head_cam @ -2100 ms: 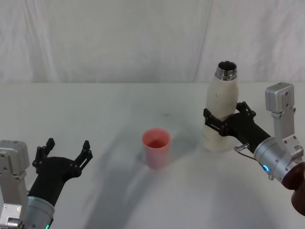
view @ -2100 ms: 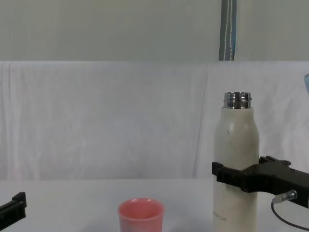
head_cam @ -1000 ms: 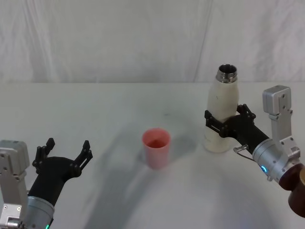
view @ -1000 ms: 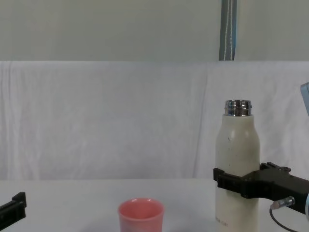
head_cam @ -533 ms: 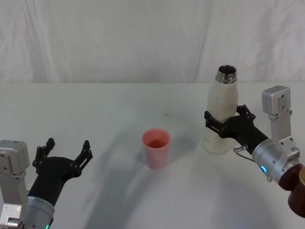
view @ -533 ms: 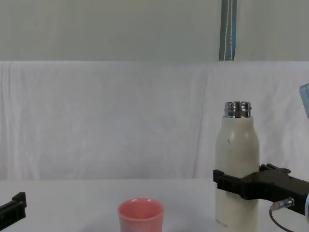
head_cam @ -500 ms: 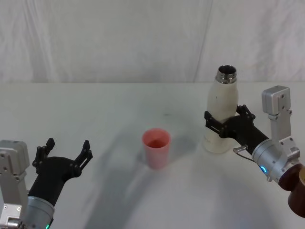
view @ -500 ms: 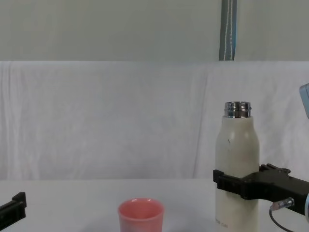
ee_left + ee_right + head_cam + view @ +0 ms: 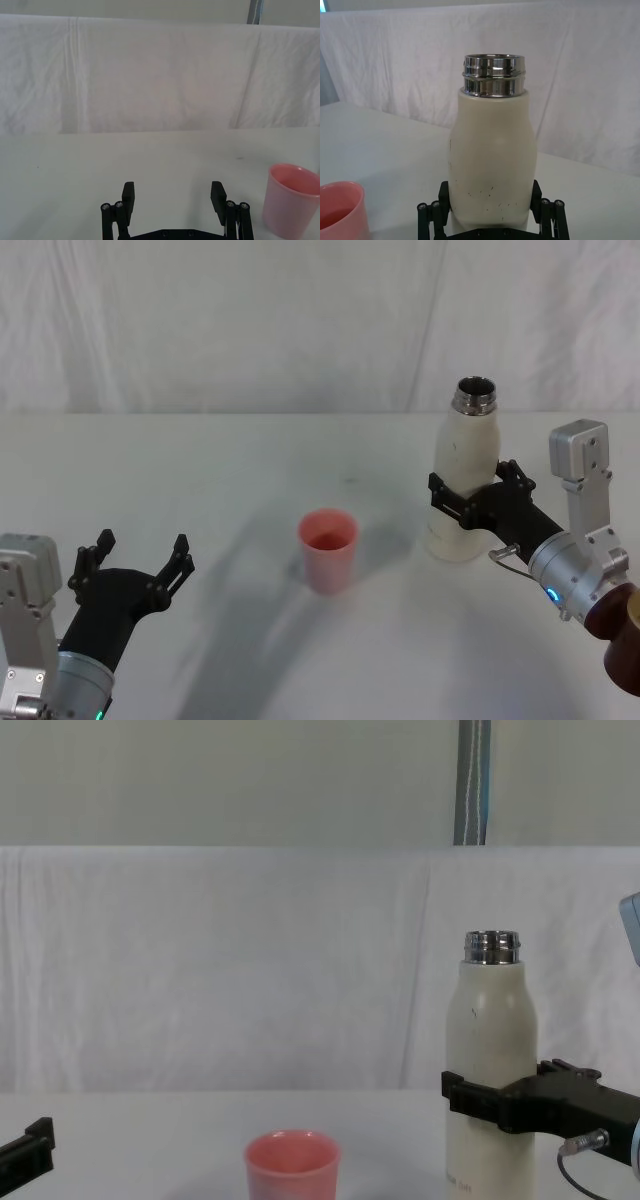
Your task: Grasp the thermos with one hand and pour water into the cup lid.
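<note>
The cream-white thermos (image 9: pixel 462 475) stands upright at the right of the table, its steel neck (image 9: pixel 493 75) uncapped. My right gripper (image 9: pixel 470 502) is shut on the thermos around its lower body, one black finger (image 9: pixel 444 197) pressed against each side. In the chest view the same grip (image 9: pixel 492 1103) sits low on the thermos (image 9: pixel 492 1030). The pink cup lid (image 9: pixel 328 545) stands upright near the table's middle, left of the thermos and apart from it. My left gripper (image 9: pixel 135 558) hovers open at the near left, well clear of the cup lid (image 9: pixel 292 205).
A white cloth covers the table (image 9: pixel 250 470) and hangs as a backdrop behind it. The brown rounded piece at the near right edge is part of my right arm. A grey pole (image 9: pixel 472 780) stands behind the backdrop.
Two seconds ago the thermos was held upright and slightly higher; it has since come down. Over the last half second nothing moves. The left arm stays still.
</note>
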`<control>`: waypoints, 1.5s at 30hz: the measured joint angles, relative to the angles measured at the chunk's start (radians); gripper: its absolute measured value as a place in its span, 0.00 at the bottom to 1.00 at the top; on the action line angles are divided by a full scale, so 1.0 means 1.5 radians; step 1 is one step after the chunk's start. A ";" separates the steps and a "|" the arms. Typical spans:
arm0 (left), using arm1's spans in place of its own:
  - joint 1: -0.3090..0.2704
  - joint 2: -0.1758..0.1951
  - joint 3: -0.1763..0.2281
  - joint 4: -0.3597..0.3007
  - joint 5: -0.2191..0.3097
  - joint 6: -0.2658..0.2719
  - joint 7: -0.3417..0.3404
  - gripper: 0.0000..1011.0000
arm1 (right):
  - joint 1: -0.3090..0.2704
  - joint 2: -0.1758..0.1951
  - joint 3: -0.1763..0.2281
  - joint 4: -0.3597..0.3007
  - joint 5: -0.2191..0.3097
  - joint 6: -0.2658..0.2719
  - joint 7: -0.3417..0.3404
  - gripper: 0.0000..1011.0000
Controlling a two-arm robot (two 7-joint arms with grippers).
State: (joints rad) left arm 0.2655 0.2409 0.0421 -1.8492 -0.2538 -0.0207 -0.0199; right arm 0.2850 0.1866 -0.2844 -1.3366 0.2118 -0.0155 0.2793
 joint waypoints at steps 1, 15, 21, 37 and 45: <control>0.000 0.000 0.000 0.000 0.000 0.000 0.000 0.99 | 0.000 0.000 0.000 0.000 0.000 0.000 0.000 0.94; 0.000 0.000 0.000 0.000 0.000 0.000 0.000 0.99 | 0.000 0.000 0.000 0.000 0.000 -0.001 0.000 0.99; 0.000 0.000 0.000 0.000 0.000 0.000 0.000 0.99 | 0.000 0.000 0.000 -0.001 0.000 0.000 0.000 0.99; 0.000 0.000 0.000 0.000 0.000 0.000 0.000 0.99 | -0.002 0.001 0.000 -0.004 0.000 0.000 0.001 0.99; 0.000 0.000 0.000 0.000 0.000 0.000 0.000 0.99 | -0.023 0.011 0.007 -0.023 0.005 0.008 0.003 0.99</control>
State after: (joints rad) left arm 0.2655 0.2410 0.0422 -1.8492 -0.2538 -0.0208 -0.0199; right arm 0.2501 0.2036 -0.2740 -1.3706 0.2196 -0.0033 0.2831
